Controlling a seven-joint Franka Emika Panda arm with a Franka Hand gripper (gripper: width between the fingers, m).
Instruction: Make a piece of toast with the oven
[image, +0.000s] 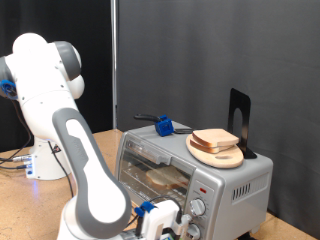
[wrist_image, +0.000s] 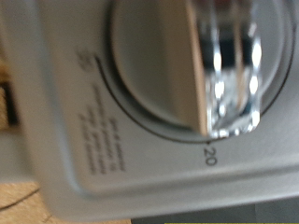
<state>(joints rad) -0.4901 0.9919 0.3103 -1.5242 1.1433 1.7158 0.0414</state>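
The silver-grey oven (image: 235, 185) stands at the exterior view's lower right, and its glass door (image: 155, 175) looks closed. On the oven's roof two slices of bread lie stacked on a round wooden plate (image: 222, 157). A tan shape shows behind the door glass; what it is I cannot make out. My gripper (image: 176, 218) is down at the oven's front, right against the two round knobs (image: 197, 208). The wrist view is filled by one knob (wrist_image: 163, 65) with a shiny chrome grip (wrist_image: 229, 70) and a printed timer scale reading 20. No fingers show there.
A blue tool with a black handle (image: 163, 126) lies on the oven's roof near its back edge. A black upright stand (image: 238, 118) rises behind the plate. The arm's white base (image: 45, 160) stands on the wooden table at the exterior view's left, in front of dark curtains.
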